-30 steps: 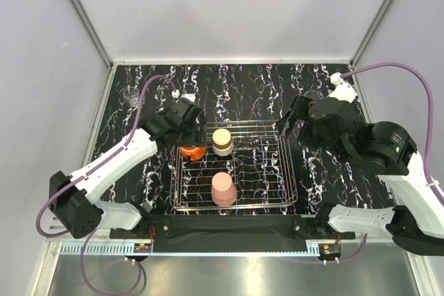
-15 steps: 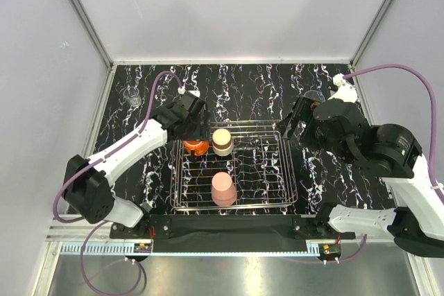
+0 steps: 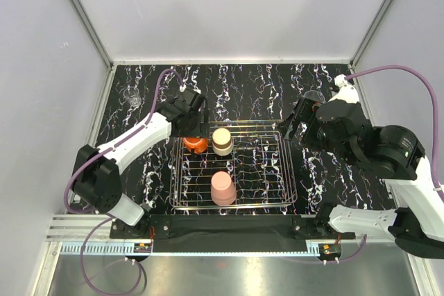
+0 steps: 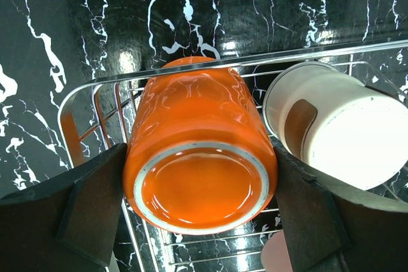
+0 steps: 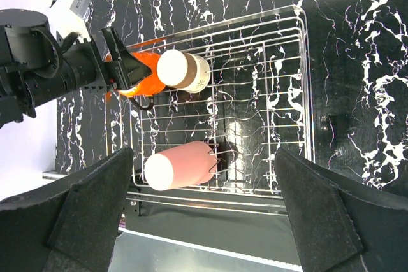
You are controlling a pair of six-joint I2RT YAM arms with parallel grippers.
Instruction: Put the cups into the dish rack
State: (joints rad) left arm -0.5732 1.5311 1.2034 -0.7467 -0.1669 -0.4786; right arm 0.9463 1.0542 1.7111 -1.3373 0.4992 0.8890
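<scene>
Left wrist view: the left tool (image 4: 199, 186) grips the orange cup (image 4: 197, 119), a finger pressed on each side, at the far left corner of the dish rack (image 3: 267, 171); just beside it stands a cream cup with a brown band (image 3: 222, 141); the pink tumbler (image 3: 223, 188) sits by the rack's near edge; the right tool (image 3: 293, 123), spread wide and empty, hovers by the rack's far right corner; one clear glass (image 3: 130, 96) stands at the far left corner of the tabletop (image 3: 243, 88).

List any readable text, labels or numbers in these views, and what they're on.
None readable.
No print visible on the orange cup, cream cup, pink tumbler or dish rack.
The ticked strip low in the top view: marks too small to read.
</scene>
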